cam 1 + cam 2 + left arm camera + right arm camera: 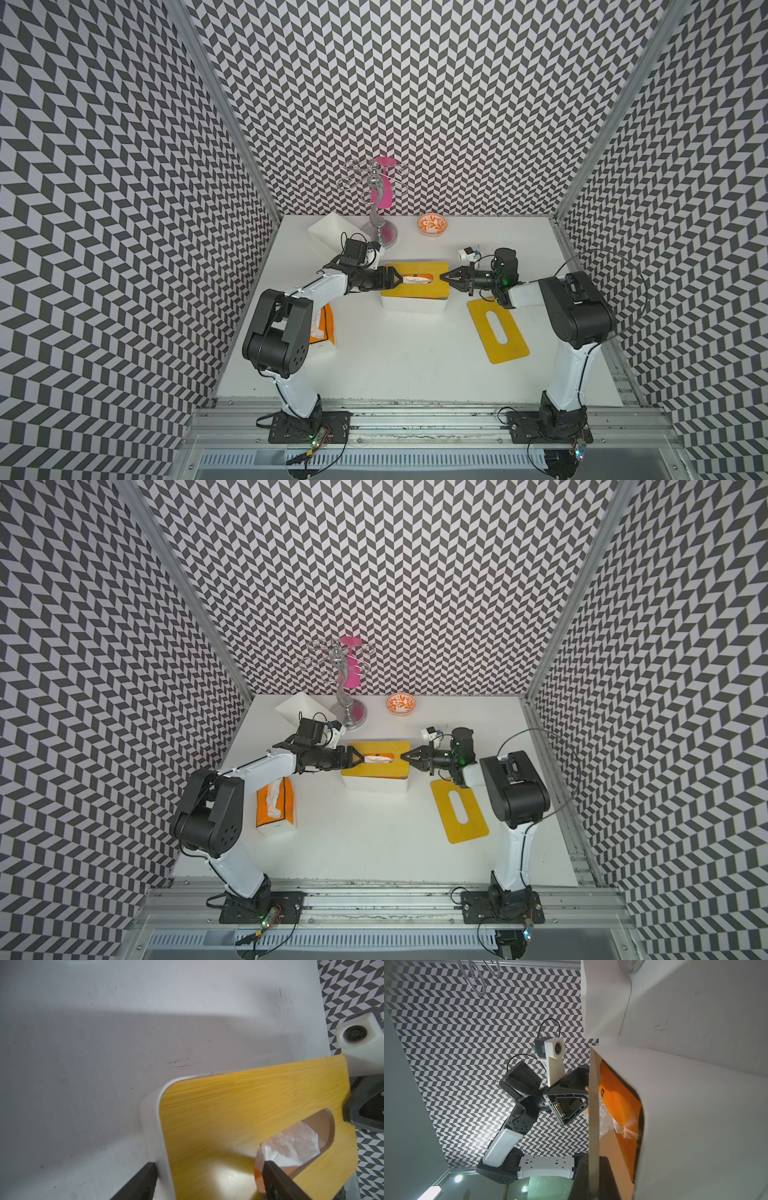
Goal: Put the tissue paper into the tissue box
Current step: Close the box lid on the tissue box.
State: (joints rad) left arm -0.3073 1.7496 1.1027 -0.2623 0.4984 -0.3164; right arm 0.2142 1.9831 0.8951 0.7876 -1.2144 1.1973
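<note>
Tissue box (415, 306), table centre, wooden lid (415, 291). Tissue paper (417, 281) in slot. Left gripper (400, 277), 9 o'clock: jaws wide. Right gripper (444, 275), 3 o'clock: pinching lid edge.

Tissue box (415, 305) placed mid-worktop (395, 365), lid (415, 268) laid on top. Tissue paper (415, 281) seen in the lid's slot. Left claw (399, 278) positioned at the box's left end, right claw (444, 275) at its right end, the lid's edge gripped in it. Spare lid (498, 330) laid flat right of the box, nearer the front. Tissue pack (276, 804) set left of the box, partly hidden by the left arm (212, 808). Open-topped container (328, 230), metal stand (379, 233) and bowl (432, 225) ranged along the rear edge, left to right.
</note>
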